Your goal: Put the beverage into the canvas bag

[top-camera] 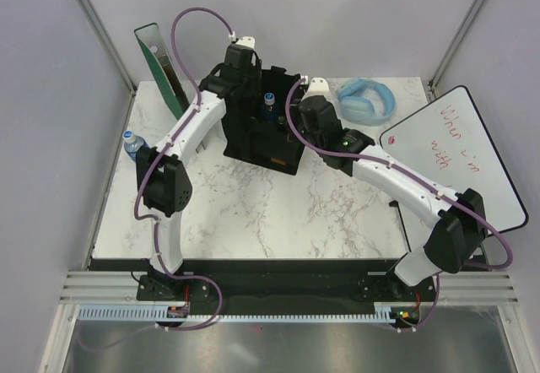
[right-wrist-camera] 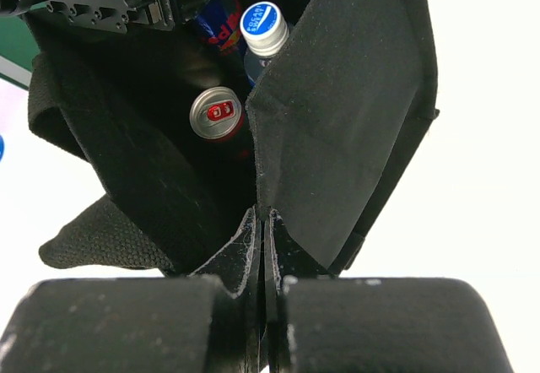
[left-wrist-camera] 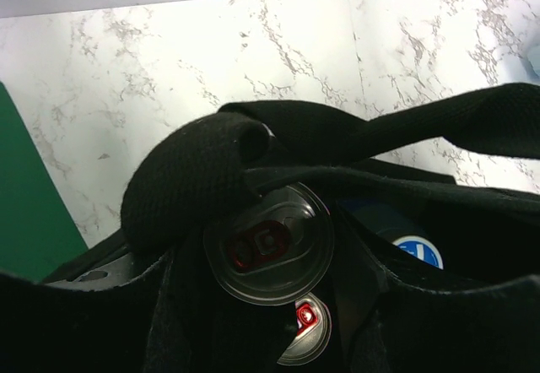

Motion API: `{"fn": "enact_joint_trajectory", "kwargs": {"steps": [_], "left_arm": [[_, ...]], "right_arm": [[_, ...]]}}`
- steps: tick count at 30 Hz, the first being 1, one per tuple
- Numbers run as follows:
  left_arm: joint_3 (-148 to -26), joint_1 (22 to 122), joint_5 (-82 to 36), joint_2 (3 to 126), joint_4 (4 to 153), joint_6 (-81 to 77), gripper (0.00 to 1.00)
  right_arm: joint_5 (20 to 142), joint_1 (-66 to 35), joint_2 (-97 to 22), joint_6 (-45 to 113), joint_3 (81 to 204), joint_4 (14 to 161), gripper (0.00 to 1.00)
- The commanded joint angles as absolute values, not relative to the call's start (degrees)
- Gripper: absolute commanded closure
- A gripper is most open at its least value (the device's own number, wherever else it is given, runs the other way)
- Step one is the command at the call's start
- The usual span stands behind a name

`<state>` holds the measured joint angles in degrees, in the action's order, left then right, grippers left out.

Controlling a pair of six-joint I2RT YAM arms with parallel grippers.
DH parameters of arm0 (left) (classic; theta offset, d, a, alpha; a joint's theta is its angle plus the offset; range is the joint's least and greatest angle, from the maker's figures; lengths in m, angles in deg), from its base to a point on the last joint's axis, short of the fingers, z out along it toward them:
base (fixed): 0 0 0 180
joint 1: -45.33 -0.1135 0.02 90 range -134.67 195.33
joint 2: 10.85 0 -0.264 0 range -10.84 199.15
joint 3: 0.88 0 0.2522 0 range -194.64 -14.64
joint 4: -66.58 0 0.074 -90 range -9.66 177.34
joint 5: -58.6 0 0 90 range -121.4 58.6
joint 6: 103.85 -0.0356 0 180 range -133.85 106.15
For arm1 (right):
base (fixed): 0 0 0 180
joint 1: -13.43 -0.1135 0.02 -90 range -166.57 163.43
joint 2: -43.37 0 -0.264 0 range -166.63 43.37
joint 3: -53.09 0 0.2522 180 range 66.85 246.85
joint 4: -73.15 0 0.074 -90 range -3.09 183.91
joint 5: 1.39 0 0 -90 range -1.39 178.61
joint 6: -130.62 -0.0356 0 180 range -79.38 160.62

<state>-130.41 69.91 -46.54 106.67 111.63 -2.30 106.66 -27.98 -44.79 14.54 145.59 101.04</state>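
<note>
The black canvas bag [top-camera: 257, 141] stands at the back middle of the table. My left gripper [top-camera: 242, 76] reaches down into its mouth and holds a red-and-blue beverage can [right-wrist-camera: 216, 29] upright inside; the can's top [left-wrist-camera: 268, 244] shows in the lower middle of the left wrist view, where my fingers are lost in the dark. Lower in the bag stand a second can [right-wrist-camera: 217, 113] and a bottle with a blue cap [right-wrist-camera: 261, 22]. My right gripper [right-wrist-camera: 270, 221] is shut on the bag's right wall [right-wrist-camera: 337, 111], pulling the mouth open.
A water bottle [top-camera: 133, 143] stands at the table's left edge. A green upright board [top-camera: 160, 65] is at the back left, a blue padded object [top-camera: 367, 100] at the back right, and a whiteboard [top-camera: 460, 158] leans on the right. A bag handle [left-wrist-camera: 198, 175] arches over the opening.
</note>
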Motion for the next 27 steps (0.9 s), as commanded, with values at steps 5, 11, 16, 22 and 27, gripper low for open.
{"fn": "enact_joint_trajectory", "kwargs": {"steps": [5, 11, 16, 22, 27], "left_arm": [[-129.4, 70.3, -42.3, 109.1, 112.8, -4.1, 0.98], [-129.1, 70.5, -43.7, 111.8, 113.1, -4.9, 0.98], [-129.1, 70.6, -43.9, 113.2, 113.4, -5.0, 0.92], [-129.4, 70.6, -42.7, 113.6, 113.5, -5.3, 0.73], [-129.1, 70.6, -43.1, 113.6, 114.2, -5.4, 0.64]], "right_arm": [[107.8, -27.9, -46.4, 15.6, 144.9, 98.6, 1.0], [107.2, -27.9, -47.0, 15.8, 145.4, 98.3, 1.0], [107.4, -27.8, -47.5, 16.1, 145.7, 98.1, 1.0], [107.6, -27.8, -48.2, 16.1, 145.4, 98.0, 1.0], [107.6, -27.7, -48.1, 16.1, 145.2, 97.8, 1.0]]}}
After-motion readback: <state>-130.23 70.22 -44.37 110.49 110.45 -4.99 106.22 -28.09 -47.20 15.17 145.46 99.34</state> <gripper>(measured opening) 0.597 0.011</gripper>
